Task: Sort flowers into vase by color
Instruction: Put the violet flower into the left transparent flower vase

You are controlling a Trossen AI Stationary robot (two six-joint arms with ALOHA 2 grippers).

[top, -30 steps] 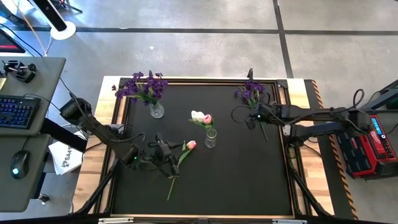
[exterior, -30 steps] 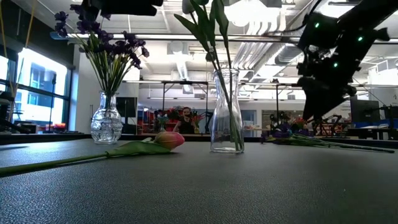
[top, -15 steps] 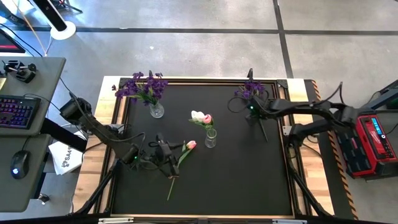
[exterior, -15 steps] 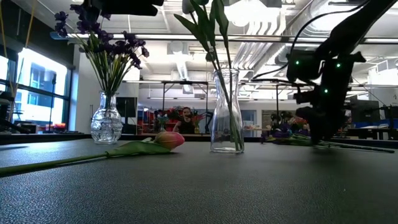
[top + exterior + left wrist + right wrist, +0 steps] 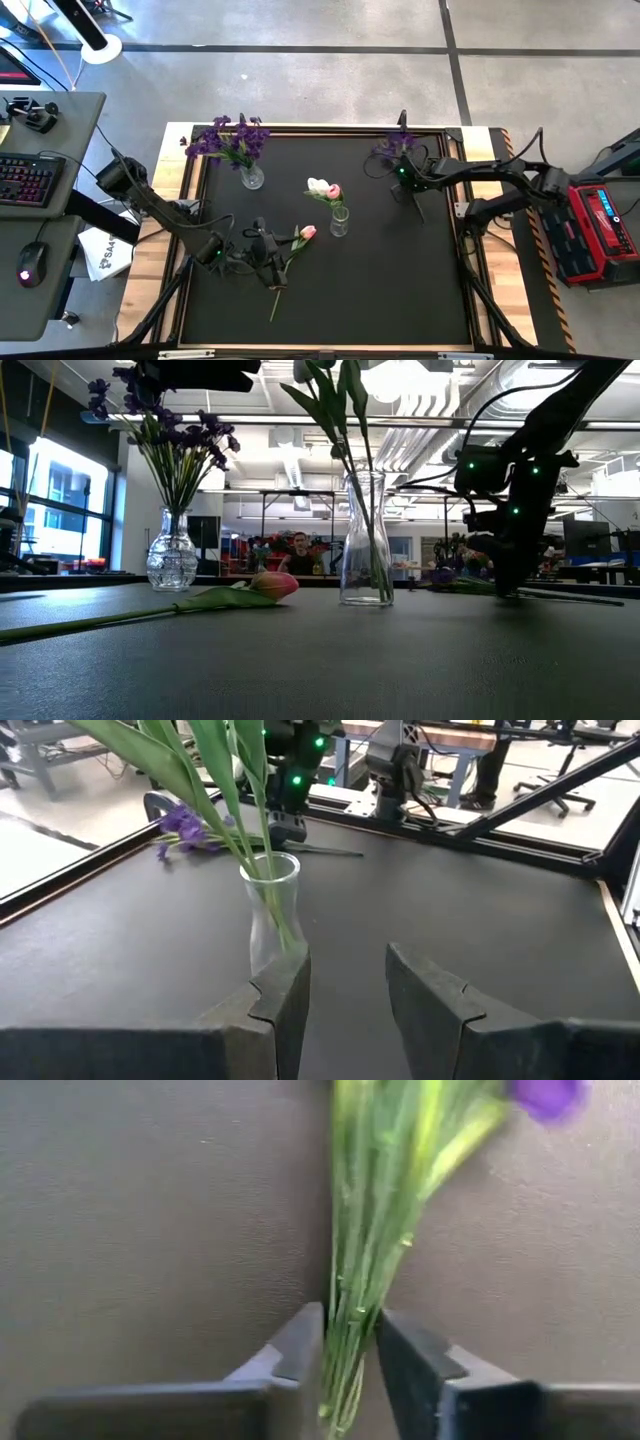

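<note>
A purple flower (image 5: 401,148) lies on the black mat (image 5: 400,290) at the far right. Its green stems run toward the near edge. My right gripper (image 5: 404,186) stands over them, pointing down, shut on them. A pink tulip (image 5: 306,232) lies on the mat left of centre, with its stem (image 5: 277,296) toward the near edge. My left gripper (image 5: 268,258) rests low beside that stem. Its fingers (image 5: 285,995) are open, with only mat showing between them. A round vase (image 5: 251,178) holds purple flowers. A narrow vase (image 5: 339,222) holds a white and a pink tulip. My right gripper pinches the purple flower's bundle of green stems (image 5: 352,1295) between its two fingers (image 5: 295,1345), some way below the blooms. The fingers come from above, pointing down, and lie across the stems. The flower lies flat on the mat.
A wooden frame (image 5: 485,200) borders the mat. A red box (image 5: 590,235) sits off the right edge and a desk with a keyboard (image 5: 25,175) off the left. In the low view a person (image 5: 297,550) shows far behind the table.
My right gripper has gone down onto the purple flower's stems and drawn a little toward the far edge, its arm bending up behind it. The flower has stayed on the mat.
</note>
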